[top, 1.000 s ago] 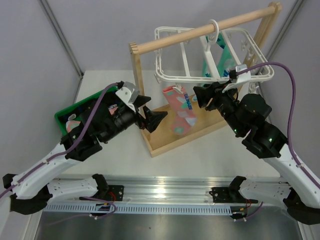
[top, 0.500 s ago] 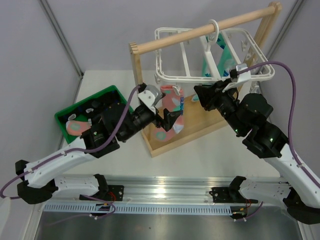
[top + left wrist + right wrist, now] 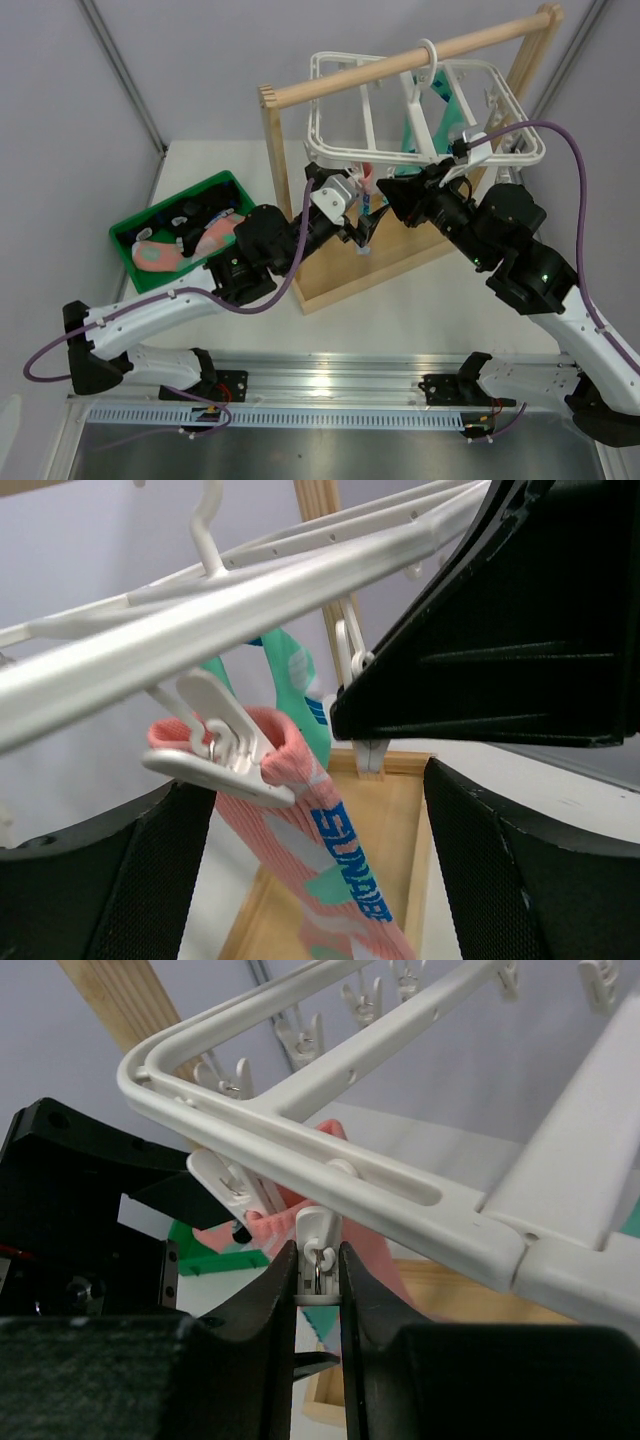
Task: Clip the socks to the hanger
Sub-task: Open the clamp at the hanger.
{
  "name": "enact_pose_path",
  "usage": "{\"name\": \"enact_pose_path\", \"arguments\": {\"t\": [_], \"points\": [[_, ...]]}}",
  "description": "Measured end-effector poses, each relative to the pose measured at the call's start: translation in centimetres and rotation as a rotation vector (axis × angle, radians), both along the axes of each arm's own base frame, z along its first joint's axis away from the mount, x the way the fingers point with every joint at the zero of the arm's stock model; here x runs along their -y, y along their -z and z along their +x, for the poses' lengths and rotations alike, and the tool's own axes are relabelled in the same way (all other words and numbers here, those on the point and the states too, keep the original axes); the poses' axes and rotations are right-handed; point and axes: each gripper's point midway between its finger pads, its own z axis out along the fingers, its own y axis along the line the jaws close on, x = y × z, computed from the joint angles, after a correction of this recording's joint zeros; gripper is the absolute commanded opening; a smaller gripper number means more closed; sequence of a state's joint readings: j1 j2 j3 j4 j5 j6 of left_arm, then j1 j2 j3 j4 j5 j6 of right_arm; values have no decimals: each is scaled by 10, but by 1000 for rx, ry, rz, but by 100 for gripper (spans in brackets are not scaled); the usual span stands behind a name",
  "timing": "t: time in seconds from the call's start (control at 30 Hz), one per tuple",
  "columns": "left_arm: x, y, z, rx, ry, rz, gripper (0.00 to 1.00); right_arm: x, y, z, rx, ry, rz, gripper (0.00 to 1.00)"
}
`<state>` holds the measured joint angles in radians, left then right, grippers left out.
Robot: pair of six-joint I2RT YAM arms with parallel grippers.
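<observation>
Left pincer newly astride pink sock

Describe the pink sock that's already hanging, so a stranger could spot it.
Find the light wooden rack with a round rod; a white plastic grid hanger hangs from it. Under the hanger's near edge, a white clip grips one salmon-pink sock with blue lettering. It is the only pink sock hanging: the teal-green sock hangs farther back.

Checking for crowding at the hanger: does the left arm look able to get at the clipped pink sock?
Probably yes: the pink sock hangs from its clip right between the open left fingers. The right gripper, shut on a neighbouring clip, crowds one side but does not block it.
</observation>
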<state>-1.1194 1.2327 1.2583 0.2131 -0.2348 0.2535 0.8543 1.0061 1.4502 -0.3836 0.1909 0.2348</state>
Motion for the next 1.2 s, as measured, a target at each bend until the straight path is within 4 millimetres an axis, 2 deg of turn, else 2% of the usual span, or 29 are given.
{"name": "enact_pose_path", "arguments": {"t": [0.17, 0.33, 0.47, 0.67, 0.97, 1.07, 1.2], "points": [[0, -1, 4, 35, -2, -2, 81, -3, 2, -3, 3, -32, -18, 0], [1, 12, 1, 45, 31, 22, 73, -2, 5, -2, 6, -45, -37, 0], [-2, 19, -17, 59, 109, 36, 72, -1, 6, -2, 6, -54, -46, 0], [-6, 11, -43, 91, 227, 39, 69, 0, 2, -4, 30, -86, -64, 0], [1, 11, -63, 61, 349, 88, 68, 3, 1, -5, 53, -122, -92, 0], [-9, 9, -67, 35, 343, 81, 69, 4, 0, -4, 58, -125, -97, 0], [-41, -10, -72, 34, 286, 33, 69, 4, 2, -4, 55, -131, -102, 0]]}}
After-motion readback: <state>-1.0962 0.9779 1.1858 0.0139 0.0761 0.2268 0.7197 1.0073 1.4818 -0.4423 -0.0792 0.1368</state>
